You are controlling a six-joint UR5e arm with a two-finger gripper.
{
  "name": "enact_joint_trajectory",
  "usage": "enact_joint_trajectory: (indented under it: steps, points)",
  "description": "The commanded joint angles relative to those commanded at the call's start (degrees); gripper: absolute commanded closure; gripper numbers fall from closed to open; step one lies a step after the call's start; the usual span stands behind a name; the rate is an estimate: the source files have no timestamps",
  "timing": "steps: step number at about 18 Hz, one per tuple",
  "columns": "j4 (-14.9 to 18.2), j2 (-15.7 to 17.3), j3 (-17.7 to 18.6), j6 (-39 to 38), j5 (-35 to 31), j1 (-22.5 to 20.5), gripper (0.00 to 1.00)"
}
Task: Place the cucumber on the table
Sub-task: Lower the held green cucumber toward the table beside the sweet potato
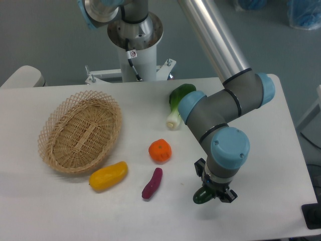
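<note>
Only one dark green end of the cucumber [201,197] shows, poking out below the wrist at the front right of the white table [65,211]. My gripper [212,194] points down over it and is shut on the cucumber. The arm's blue-capped wrist hides most of the cucumber and the fingers. The cucumber is held clear of the tabletop.
A wicker basket [80,131] stands at the left. A yellow pepper [108,175], a purple eggplant-like piece [152,183] and an orange fruit [160,150] lie mid-table. A bok choy [176,104] lies behind the arm's elbow. The table's front edge is close below the gripper.
</note>
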State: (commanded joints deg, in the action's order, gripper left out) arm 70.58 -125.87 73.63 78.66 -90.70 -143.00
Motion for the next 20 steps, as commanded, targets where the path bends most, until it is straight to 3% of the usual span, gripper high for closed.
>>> enact_joint_trajectory:
  steps: [4,7,10,20]
  points:
    - [0.00,1.15,3.53,-0.61,-0.09,0.17,0.77]
    - [-0.88,1.16,5.99,-6.31,-0.09,0.79,0.77]
    - [-0.70,-0.33,4.42,-9.49,-0.18,1.58,0.77]
    - [-0.88,-2.80,4.41,-16.79,0.26,1.76,0.77]
